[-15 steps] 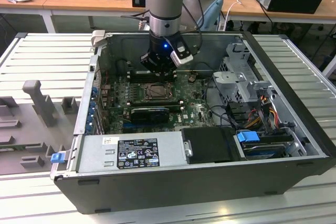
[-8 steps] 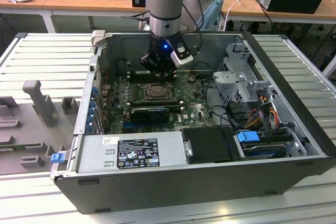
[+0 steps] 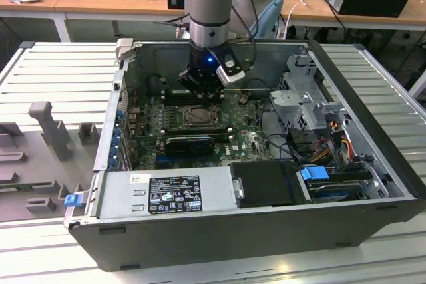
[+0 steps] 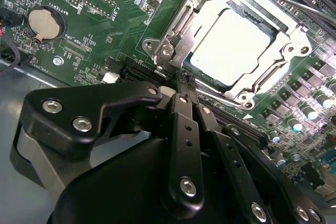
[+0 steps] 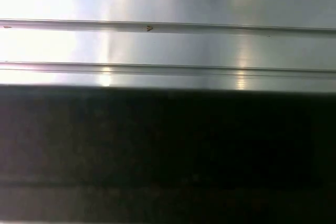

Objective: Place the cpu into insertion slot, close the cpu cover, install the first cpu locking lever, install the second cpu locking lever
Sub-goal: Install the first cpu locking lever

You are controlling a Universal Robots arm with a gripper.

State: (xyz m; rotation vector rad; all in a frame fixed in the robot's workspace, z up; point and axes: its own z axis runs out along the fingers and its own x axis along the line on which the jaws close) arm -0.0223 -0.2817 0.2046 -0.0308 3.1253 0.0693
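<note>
**CPU seated under its closed cover, gripper just beside the socket**

In the exterior view, the arm reaches down into an open computer case [image 3: 373,164] lying on a ribbed metal table [image 3: 60,71]. The gripper [image 3: 200,91] hangs low over the green motherboard [image 3: 246,139], right above the insertion slot [image 3: 198,117] at the board's middle.

In the second wrist view, the cpu [image 4: 233,48] lies flat in the socket, its pale top showing through the window of the cpu cover [image 4: 178,38], which is folded down over it. The gripper's black fingers [image 4: 184,129] are drawn together with nothing between them, their tips just beside the cover's near edge. A round coin battery [image 4: 44,22] sits well apart on the board.

The first wrist view takes in ribbed silver metal [image 5: 168,45] above a dark band.
</note>
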